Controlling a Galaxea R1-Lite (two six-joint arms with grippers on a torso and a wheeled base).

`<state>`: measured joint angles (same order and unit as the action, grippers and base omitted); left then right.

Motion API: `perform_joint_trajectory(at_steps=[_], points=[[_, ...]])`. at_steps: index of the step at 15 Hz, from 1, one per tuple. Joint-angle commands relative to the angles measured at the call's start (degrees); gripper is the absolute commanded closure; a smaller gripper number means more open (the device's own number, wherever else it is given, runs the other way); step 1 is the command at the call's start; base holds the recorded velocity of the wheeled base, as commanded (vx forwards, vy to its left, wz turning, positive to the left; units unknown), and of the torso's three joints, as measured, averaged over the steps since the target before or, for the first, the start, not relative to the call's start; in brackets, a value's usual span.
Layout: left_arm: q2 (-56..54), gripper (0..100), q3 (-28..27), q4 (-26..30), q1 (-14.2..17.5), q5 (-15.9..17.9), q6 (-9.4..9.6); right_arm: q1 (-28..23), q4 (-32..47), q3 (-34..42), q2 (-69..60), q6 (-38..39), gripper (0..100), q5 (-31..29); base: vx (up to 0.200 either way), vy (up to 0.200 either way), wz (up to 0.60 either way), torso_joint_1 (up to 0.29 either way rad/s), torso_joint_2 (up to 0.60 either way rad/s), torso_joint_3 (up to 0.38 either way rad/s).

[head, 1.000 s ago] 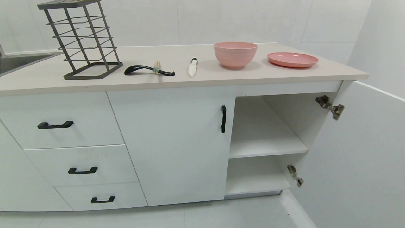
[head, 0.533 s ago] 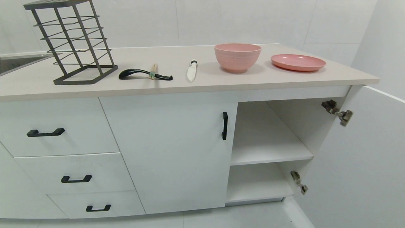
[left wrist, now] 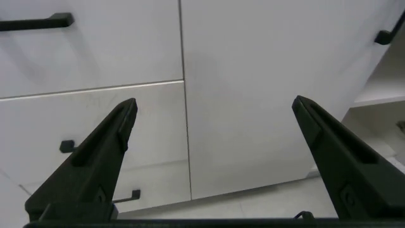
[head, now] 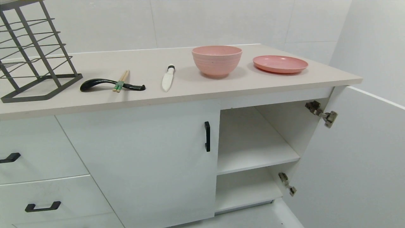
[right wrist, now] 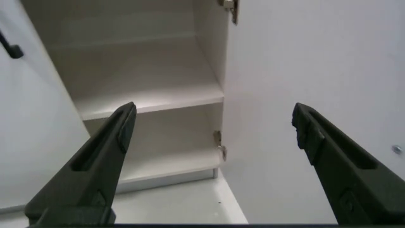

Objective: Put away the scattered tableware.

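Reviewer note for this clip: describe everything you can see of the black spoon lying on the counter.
The glossy black curved spoon lies flat on the beige countertop, close to its front edge. It looks like plastic or lacquer. Its oval scoop points to the robot's left, and its thin handle arches up, then runs right and ends just short of the white-bladed knife without touching it. A pair of light wooden chopsticks with green bands lies across the handle. No claw is near it.
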<state>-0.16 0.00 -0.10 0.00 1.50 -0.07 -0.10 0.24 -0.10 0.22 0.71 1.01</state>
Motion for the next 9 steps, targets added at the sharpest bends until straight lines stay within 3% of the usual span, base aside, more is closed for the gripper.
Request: perform_joint_trajectory(at_steps=[1,6,8,9], points=[[0.16,0,0.00,0.01,0.00,-0.01,-0.01,0.01,0.11,0.01,0.04,0.00,0,0.04,0.000,-0.200,0.00,0.007,0.01,0.007],[0.16,0,0.00,0.01,0.00,-0.01,-0.01,0.01,0.11,0.01,0.04,-0.09,0,0.04,0.000,-0.200,0.00,0.001,0.00,0.000],[0.16,0,0.00,0.01,0.00,-0.09,0.07,0.01,0.02,0.01,0.04,0.00,0,0.04,0.000,0.000,0.00,0.000,0.00,0.000],[0.16,0,0.00,0.01,0.00,-0.09,0.07,-0.08,0.02,0.01,0.13,-0.09,0,0.04,0.000,0.000,0.60,-0.002,0.00,-0.002]])
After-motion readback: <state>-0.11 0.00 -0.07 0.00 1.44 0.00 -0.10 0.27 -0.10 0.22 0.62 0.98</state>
